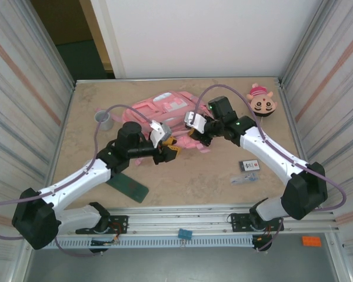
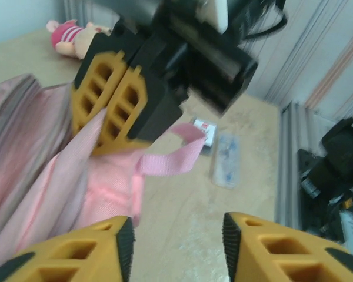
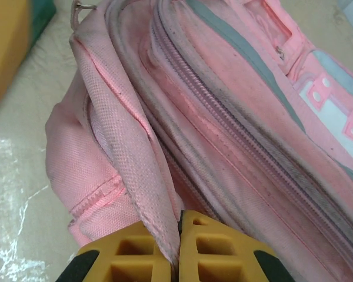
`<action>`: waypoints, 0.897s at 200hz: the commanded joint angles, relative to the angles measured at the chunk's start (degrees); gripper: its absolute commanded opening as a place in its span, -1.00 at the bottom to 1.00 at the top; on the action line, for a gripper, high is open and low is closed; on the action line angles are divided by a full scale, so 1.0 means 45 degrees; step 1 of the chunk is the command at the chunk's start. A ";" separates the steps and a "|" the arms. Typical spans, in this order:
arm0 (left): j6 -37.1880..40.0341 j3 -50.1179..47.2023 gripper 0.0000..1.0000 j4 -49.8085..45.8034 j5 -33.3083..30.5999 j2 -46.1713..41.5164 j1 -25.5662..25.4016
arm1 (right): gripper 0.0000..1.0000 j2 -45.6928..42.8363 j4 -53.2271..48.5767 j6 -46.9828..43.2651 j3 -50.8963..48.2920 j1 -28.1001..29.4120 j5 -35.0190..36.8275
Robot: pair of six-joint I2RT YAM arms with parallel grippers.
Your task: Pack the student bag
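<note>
Your student bag [image 1: 165, 108] is lying flat on the table [image 1: 200, 176] just above the centre of the top view, its pale-striped front facing up. Your right gripper [image 3: 177, 238] is clamping a fold of the bag's pink fabric at its lower edge. In the right wrist view the cloth is running straight between the two yellow fingers [image 3: 215, 247], which are pressing together on it.

Your left gripper [image 2: 176, 238] is standing released, its tips parted at the bottom of the left wrist view with bare table showing in the gap. It is hovering just beside the right gripper, facing it, with a loose pink strap [image 2: 170, 155] hanging between them.

A plush toy [image 1: 262, 101] is lying at the upper right of the top view and a grey cup [image 1: 103, 119] is sitting left of the bag. A dark green board [image 1: 128, 185] is lying at lower left, and a small card [image 1: 249, 165] and a clear packet [image 1: 244, 178] are lying right of centre.
</note>
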 commanded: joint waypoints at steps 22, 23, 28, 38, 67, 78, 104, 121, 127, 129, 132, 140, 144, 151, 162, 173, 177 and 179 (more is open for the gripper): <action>0.3756 -0.0645 0.60 -0.2390 -0.1242 -0.2056 0.1349 | -1.00 -0.0851 -0.2611 -0.3705 0.1126 -0.0298 -0.1654; 0.3873 -0.0674 0.61 -0.2432 -0.1249 -0.2072 0.1405 | -1.00 -0.0845 -0.2671 -0.3752 0.1161 -0.0310 -0.1655; 0.4458 -0.0788 0.65 -0.2540 -0.1361 -0.2307 0.1600 | -1.00 -0.0849 -0.2962 -0.4009 0.1296 -0.0355 -0.1676; 0.5449 -0.1142 0.71 -0.2353 -0.1736 -0.2664 0.1946 | -1.00 -0.0871 -0.3295 -0.4266 0.1404 -0.0434 -0.1777; 0.8730 -0.1161 0.82 -0.2979 -0.1414 -0.2256 0.2535 | -1.00 -0.0946 -0.3888 -0.4726 0.1705 -0.0537 -0.2064; 0.9573 -0.0791 0.91 -0.3494 -0.1441 -0.1678 0.2536 | -1.00 -0.0955 -0.4100 -0.4833 0.1795 -0.0536 -0.2127; 1.0572 -0.0493 0.97 -0.2650 -0.1780 -0.0443 0.2565 | -1.00 -0.1006 -0.4331 -0.4857 0.1917 -0.0531 -0.2203; 1.1454 0.0031 0.96 -0.2587 -0.1476 0.0586 0.2766 | -1.00 -0.1020 -0.4401 -0.4855 0.1987 -0.0527 -0.2249; 1.1742 0.0385 0.94 -0.2903 -0.1391 0.1008 0.2830 | -1.00 -0.1021 -0.4434 -0.4871 0.2020 -0.0537 -0.2242; 1.1850 0.0492 0.92 -0.3034 -0.1372 0.1156 0.2848 | -1.00 -0.1017 -0.4436 -0.4854 0.2032 -0.0527 -0.2247; 1.1991 0.0638 0.89 -0.3195 -0.1350 0.1354 0.2858 | -1.00 -0.1045 -0.4439 -0.4840 0.2045 -0.0526 -0.2238; 1.2247 0.0978 0.68 -0.3499 -0.1224 0.1843 0.2929 | -1.00 -0.1067 -0.4449 -0.4849 0.2092 -0.0555 -0.2206; 1.2347 0.1109 0.50 -0.3628 -0.1133 0.2062 0.2971 | -1.00 -0.1076 -0.4450 -0.4836 0.2099 -0.0574 -0.2207; 1.2445 0.1287 0.09 -0.3789 -0.0803 0.2326 0.3059 | -1.00 -0.1122 -0.4414 -0.4801 0.2094 -0.0646 -0.2199; 1.2406 0.1504 -0.38 -0.4140 -0.0280 0.2418 0.3102 | -1.00 -0.1150 -0.4209 -0.4577 0.2042 -0.0864 -0.2078; 1.2341 0.1689 -0.62 -0.4829 0.0270 0.2310 0.3102 | -1.00 -0.1183 -0.3661 -0.4034 0.1840 -0.1238 -0.1897; 1.2262 0.1709 -0.70 -0.5019 0.0409 0.2240 0.3102 | -1.00 -0.1166 -0.3388 -0.3790 0.1748 -0.1453 -0.1875; 1.2205 0.1716 -0.75 -0.5116 0.0484 0.2192 0.3102 | -1.00 -0.1165 -0.3237 -0.3641 0.1700 -0.1542 -0.1877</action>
